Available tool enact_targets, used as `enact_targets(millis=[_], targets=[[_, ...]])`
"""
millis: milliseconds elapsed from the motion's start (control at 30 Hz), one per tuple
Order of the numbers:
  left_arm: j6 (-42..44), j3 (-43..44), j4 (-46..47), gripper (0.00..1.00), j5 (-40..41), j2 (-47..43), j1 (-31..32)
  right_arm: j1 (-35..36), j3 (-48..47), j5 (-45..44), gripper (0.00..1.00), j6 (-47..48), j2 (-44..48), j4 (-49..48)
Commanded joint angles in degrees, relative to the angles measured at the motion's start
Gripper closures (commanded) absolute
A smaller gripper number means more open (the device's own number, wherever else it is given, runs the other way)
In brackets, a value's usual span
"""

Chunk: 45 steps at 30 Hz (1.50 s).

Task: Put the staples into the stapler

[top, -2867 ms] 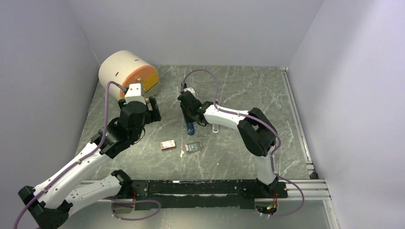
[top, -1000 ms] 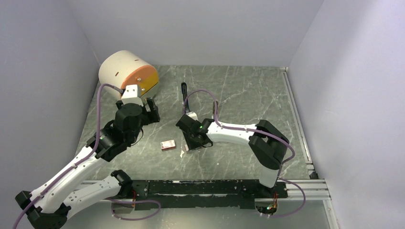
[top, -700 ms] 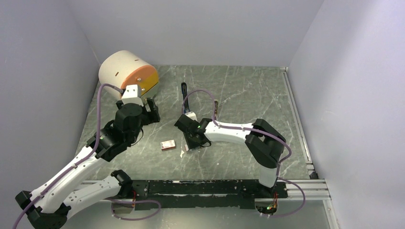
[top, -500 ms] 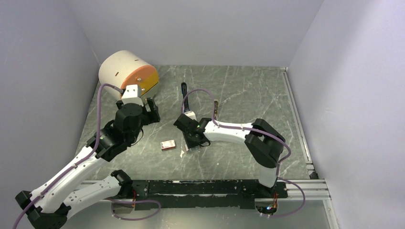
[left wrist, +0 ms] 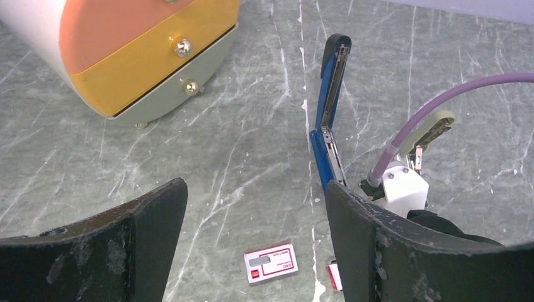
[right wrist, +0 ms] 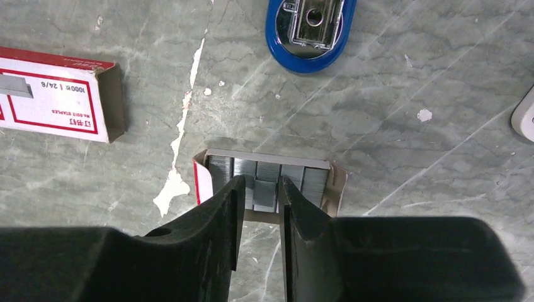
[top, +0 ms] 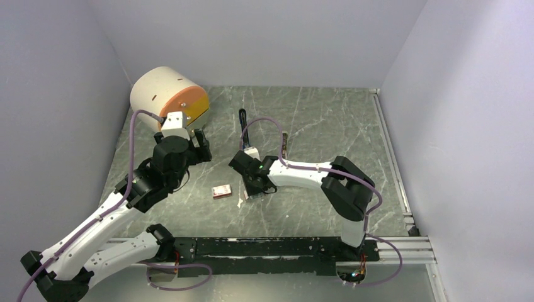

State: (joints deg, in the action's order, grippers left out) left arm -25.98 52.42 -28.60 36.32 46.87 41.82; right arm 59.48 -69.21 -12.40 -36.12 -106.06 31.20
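Pale lilac walls (top: 252, 38) enclose a grey-green marble tabletop (top: 327, 119) on three sides, with a metal rail (top: 390, 157) along its right edge. Right pincer (right wrist: 262, 182) points down at centre, jaws narrowed around one strip of the staples (right wrist: 267, 176) in their open tray (right wrist: 334, 182); whether they truly pinch cannot be told. Just beyond lies the blue stapler (left wrist: 332, 82), unfolded, with a beige bar (left wrist: 431, 129) to its right and a box sleeve (right wrist: 56, 94) left of the tray. Left pincer (left wrist: 255, 187) hangs spread wide near a rounded drawer unit (top: 169, 93), far left.

A grey-green marbled table (top: 327, 119) carried a rounded drawer chest (top: 169, 94) at far left, an opened blue stapler (left wrist: 332, 82) mid-table, a pale bar (left wrist: 431, 129) beside it, a red-and-white box (top: 221, 191) and staples (right wrist: 312, 179) in an open tray (right wrist: 200, 179).
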Motion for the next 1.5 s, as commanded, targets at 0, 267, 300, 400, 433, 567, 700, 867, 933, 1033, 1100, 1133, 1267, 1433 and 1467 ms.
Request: enact_targets(millis=[0,267,300,400,433,567,700,867,933,1033,1100,1133,1267,1433,1467], targets=[[-0.39,-0.75,0.66,0.15,-0.55,-0.07,-0.28,0.35,-0.48,-1.93,0.70,-1.55,-1.31,0.32],[-0.38,-0.74,0.56,0.15,-0.37,-0.27,-0.25,0.35,-1.07,-2.10,0.81,-1.25,-0.99,1.07],[-0.35,-0.77,0.63,0.15,-0.44,-0.24,-0.30,0.37,-1.22,-2.09,0.81,-1.04,-0.73,1.20],[-0.39,-0.69,0.56,0.15,-0.46,-0.12,-0.30,0.32,-1.81,-2.21,0.81,-0.53,0.51,1.40],[-0.43,-0.67,0.47,0.15,-0.36,-0.14,-0.30,0.31,-2.00,-2.71,0.81,-0.24,1.34,1.48],[-0.39,-0.74,0.39,0.15,-0.27,-0.36,-0.26,-0.49,-1.86,-5.08,0.81,0.82,4.85,0.90],[-0.39,-0.75,0.52,0.15,-0.32,-0.32,-0.30,-3.99,-0.97,-5.76,0.80,1.83,7.11,1.46],[-0.35,-0.71,0.47,0.15,-0.43,-0.25,-0.30,-8.87,2.81,-4.81,0.80,2.92,8.39,0.67],[-0.39,-0.74,0.60,0.15,-0.41,-0.26,-0.32,-10.49,4.40,-4.21,0.80,3.40,8.79,-0.29],[-0.35,-0.75,0.74,0.15,-0.53,0.02,-0.32,-12.03,5.70,-3.80,0.80,4.25,8.40,-1.52],[-0.39,-0.66,0.60,0.15,-0.47,0.34,-0.29,-12.64,6.20,-3.61,0.80,4.78,7.65,-2.09],[-0.39,-0.64,0.48,0.15,-0.46,0.47,-0.30,-12.91,6.40,-3.29,0.80,5.09,7.22,-2.56],[-0.39,-0.66,0.42,0.15,-0.27,0.50,-0.28,-13.38,6.64,-1.96,0.80,6.12,5.39,-3.68],[-0.41,-0.66,0.39,0.15,-0.02,0.50,-0.30,-13.41,5.85,0.68,0.79,8.31,3.34,-3.25],[-0.39,-0.66,0.32,0.15,0.05,0.51,-0.26,-13.43,5.51,1.02,0.79,8.65,3.08,-2.76]])
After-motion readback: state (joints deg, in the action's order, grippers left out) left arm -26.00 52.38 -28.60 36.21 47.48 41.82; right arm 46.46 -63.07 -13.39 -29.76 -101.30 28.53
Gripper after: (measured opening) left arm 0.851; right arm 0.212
